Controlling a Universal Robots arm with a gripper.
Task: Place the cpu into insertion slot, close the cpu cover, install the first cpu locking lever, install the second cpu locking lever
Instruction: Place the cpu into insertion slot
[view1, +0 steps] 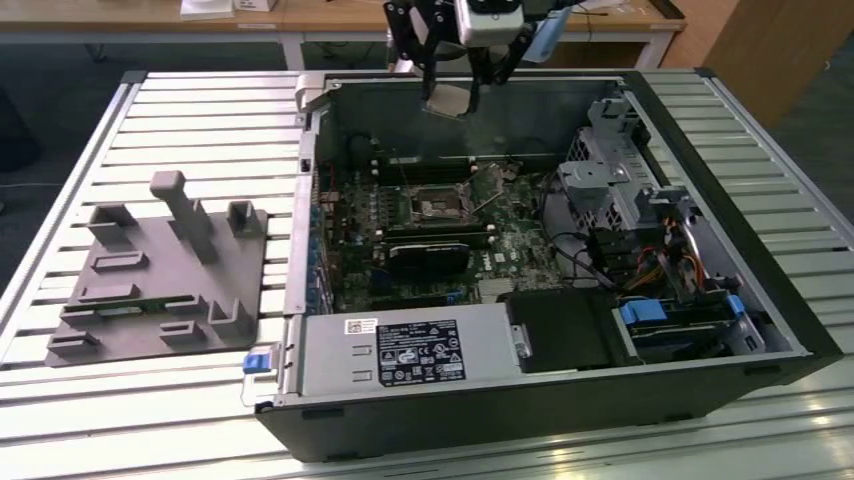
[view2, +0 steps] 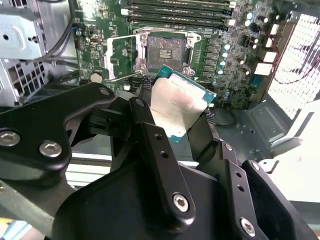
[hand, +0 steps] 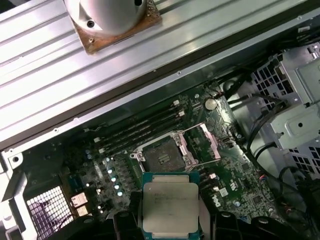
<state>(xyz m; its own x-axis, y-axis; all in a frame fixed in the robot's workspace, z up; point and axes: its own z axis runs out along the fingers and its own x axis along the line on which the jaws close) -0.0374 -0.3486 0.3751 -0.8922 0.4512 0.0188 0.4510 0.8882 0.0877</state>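
Above the open computer case (view1: 561, 415): chip (hand: 170, 207) held aloft

Gripper (view1: 450, 100) jaws clamped on the chip's edges, its metal top bare, clear of the green circuit board (hand: 240, 187). Socket (hand: 162, 156) bare; cover (hand: 207, 145) swung open just beside it

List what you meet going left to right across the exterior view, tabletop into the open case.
Grey fixture block → insertion slot on the green board → metal drive cage.
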